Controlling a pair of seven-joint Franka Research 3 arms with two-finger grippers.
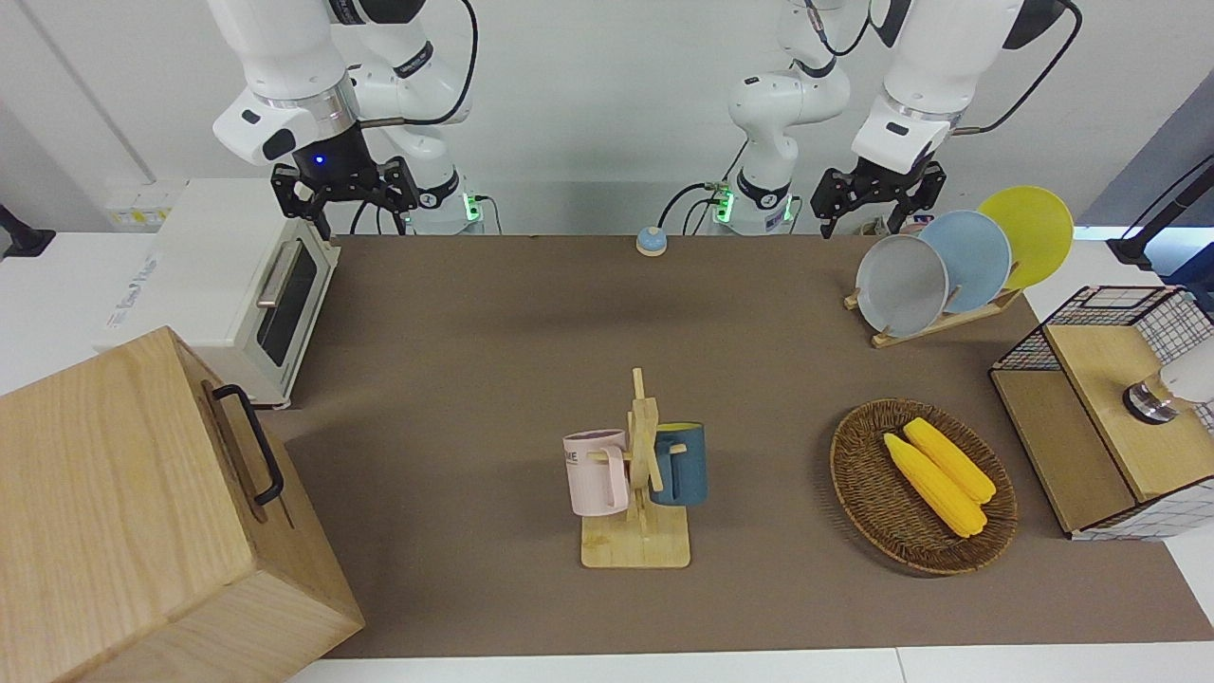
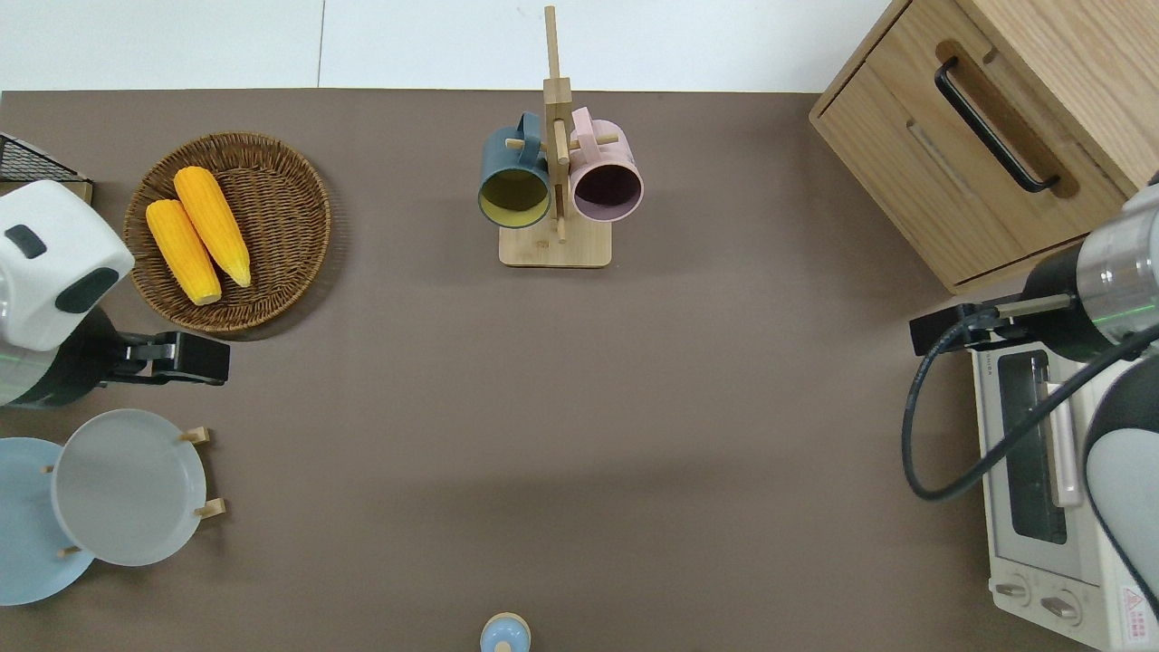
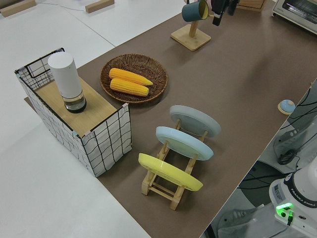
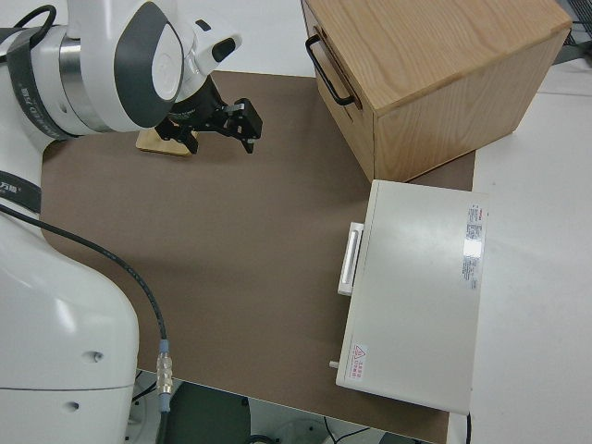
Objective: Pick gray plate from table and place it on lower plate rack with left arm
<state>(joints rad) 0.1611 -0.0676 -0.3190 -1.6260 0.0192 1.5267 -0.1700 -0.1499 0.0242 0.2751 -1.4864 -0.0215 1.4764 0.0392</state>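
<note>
The gray plate (image 1: 901,285) (image 2: 127,486) (image 3: 194,120) leans upright in the slot of the lower plate rack (image 1: 948,318) (image 2: 195,436) (image 3: 163,186) farthest from the robots, at the left arm's end of the table (image 1: 474,313). A pale blue plate (image 1: 977,256) and a yellow plate (image 1: 1034,228) stand in the slots nearer to the robots. My left gripper (image 1: 877,194) (image 2: 181,358) hangs open and empty in the air, over the table between the rack and the wicker basket. It touches no plate. The right arm is parked, its gripper (image 1: 346,190) open.
A wicker basket (image 2: 272,272) with two corn cobs lies farther from the robots than the rack. A mug tree (image 2: 554,249) with two mugs stands mid-table. A wire-sided box (image 1: 1105,417), a toaster oven (image 1: 237,294) and a wooden drawer cabinet (image 1: 123,512) occupy the table's ends.
</note>
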